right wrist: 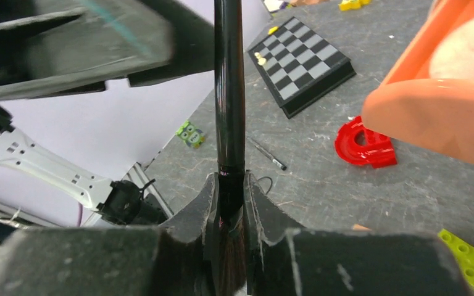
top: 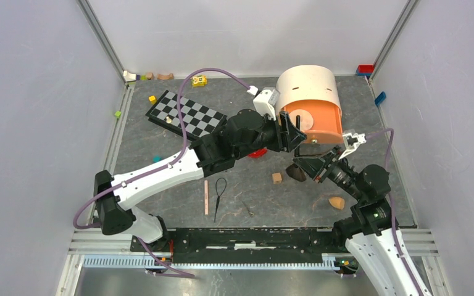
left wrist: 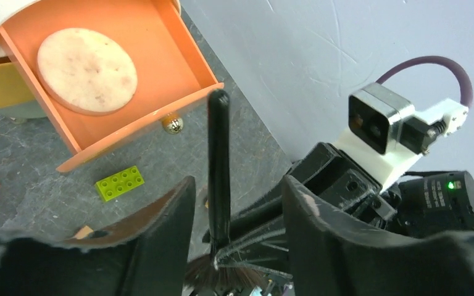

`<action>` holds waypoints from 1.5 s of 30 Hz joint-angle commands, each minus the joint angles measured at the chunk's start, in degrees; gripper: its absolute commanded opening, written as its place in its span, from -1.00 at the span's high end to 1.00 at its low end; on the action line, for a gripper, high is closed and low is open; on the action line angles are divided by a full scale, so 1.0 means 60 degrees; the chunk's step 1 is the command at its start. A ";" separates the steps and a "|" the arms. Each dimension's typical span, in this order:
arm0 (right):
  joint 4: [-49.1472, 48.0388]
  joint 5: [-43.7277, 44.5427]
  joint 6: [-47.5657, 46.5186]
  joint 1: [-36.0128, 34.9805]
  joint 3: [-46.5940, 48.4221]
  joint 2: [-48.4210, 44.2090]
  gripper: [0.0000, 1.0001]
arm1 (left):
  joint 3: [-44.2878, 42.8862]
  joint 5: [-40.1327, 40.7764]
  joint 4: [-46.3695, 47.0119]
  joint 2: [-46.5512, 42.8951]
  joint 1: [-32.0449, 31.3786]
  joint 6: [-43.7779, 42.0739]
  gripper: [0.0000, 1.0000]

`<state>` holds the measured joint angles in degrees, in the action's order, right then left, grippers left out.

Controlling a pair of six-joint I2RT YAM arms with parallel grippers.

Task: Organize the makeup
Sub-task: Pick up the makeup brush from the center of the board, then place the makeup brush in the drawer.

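My right gripper [right wrist: 229, 188] is shut on a black-handled brush [right wrist: 229, 92] at its ferrule, with the bristles back between the fingers. The handle points toward my left gripper [left wrist: 237, 185], which is open, its jaws on either side of the brush handle [left wrist: 218, 166] without touching it. Both grippers meet just in front of the open orange drawer [top: 327, 117]. A round peach compact [left wrist: 87, 69] lies in the drawer. An orange teardrop sponge [top: 336, 202] lies by the right arm. A pink stick [top: 206, 197] lies near the front.
A checkered board [top: 185, 114] lies at the back left. A red curved piece [right wrist: 365, 143] lies beside the drawer. A green brick [left wrist: 120, 183] lies below the drawer front. A wooden block [top: 276, 177], a thin black pencil [right wrist: 268, 156] and a black looped tool [top: 220, 191] lie mid-table.
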<state>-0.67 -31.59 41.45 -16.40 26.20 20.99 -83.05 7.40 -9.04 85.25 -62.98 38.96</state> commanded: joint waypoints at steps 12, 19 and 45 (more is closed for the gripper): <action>0.5321 0.5206 -0.7042 -0.0020 0.5443 0.3183 1.00 | -0.0203 0.2438 -0.4163 -0.2375 0.1347 -0.1172 -1.00; 0.6502 0.6715 -1.0584 -0.0020 0.6892 0.5023 1.00 | 0.0946 0.2377 -0.5326 -0.3590 0.3214 -0.1850 -1.00; 0.8235 0.5858 -1.4482 -0.0031 0.8903 0.8078 1.00 | 0.1999 0.3384 -0.5262 -0.3767 0.4234 -0.3183 -1.00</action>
<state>48.07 3.44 -43.51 -16.45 77.41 69.30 -71.81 25.76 -42.04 63.44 -38.04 22.81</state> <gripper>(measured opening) 0.186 0.996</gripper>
